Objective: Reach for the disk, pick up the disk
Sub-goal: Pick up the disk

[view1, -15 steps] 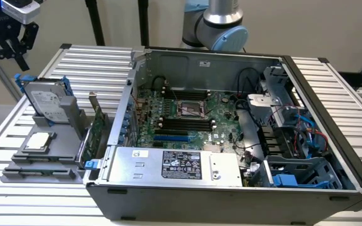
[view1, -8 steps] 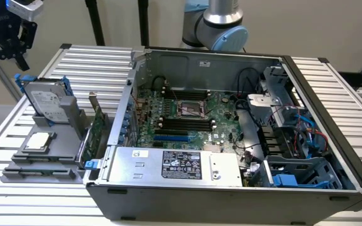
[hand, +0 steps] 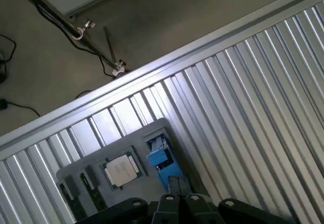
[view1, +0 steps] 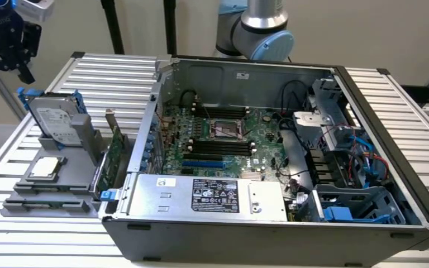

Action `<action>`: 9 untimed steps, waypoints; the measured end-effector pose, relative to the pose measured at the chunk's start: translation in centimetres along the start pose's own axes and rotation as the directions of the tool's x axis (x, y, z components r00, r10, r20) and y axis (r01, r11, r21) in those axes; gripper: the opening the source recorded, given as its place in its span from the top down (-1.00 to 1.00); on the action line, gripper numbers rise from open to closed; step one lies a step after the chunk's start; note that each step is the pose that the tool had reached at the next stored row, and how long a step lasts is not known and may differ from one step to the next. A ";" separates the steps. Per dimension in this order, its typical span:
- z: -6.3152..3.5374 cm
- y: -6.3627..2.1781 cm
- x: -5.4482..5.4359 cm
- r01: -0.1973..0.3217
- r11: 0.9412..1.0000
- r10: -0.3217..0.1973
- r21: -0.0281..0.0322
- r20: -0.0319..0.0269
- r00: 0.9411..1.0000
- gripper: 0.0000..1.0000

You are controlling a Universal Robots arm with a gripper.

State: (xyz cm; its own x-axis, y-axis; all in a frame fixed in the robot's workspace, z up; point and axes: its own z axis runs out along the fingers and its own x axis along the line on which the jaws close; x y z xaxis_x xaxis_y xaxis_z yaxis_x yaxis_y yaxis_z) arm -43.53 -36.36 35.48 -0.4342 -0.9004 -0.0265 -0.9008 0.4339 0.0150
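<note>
Exterior overlooks table [view1: 110, 78]; downward wrist shares the chip [view1: 45, 167].

Soft, even indoor light. The ribbed bench [view1: 393, 111] glares pale; the case [view1: 274, 234] interior lies in shade. In the wrist view the floor [hand: 152, 27] is dim.

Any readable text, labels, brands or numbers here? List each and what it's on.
Nothing can be quoted; all print is too small or blurred.
Disk, white label: unreadable.
Black label on the silver box: white print, unreadable.
White sticker on the same box: unreadable.
Case sticker on the back wall: unreadable.
Chip: faint marks, unreadable.
</note>
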 end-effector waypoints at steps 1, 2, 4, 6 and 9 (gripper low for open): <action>0.00 0.00 0.0 0.018 1.000 -0.018 0.000 0.000 1.000 0.79; 0.00 0.00 0.0 0.036 0.999 -0.036 -0.001 0.000 0.999 0.79; 0.00 0.00 0.0 0.073 0.997 -0.073 -0.002 -0.001 0.997 0.79; 0.00 0.00 0.0 0.108 0.994 -0.108 -0.003 -0.001 0.994 0.79; 0.00 0.00 0.0 0.162 0.987 -0.162 -0.005 -0.002 0.987 0.79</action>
State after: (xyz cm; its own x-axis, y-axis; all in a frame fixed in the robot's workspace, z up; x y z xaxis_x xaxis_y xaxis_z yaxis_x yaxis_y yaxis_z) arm -43.53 -36.36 35.48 -0.2824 -0.9589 -0.0265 -0.9593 0.2821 0.0150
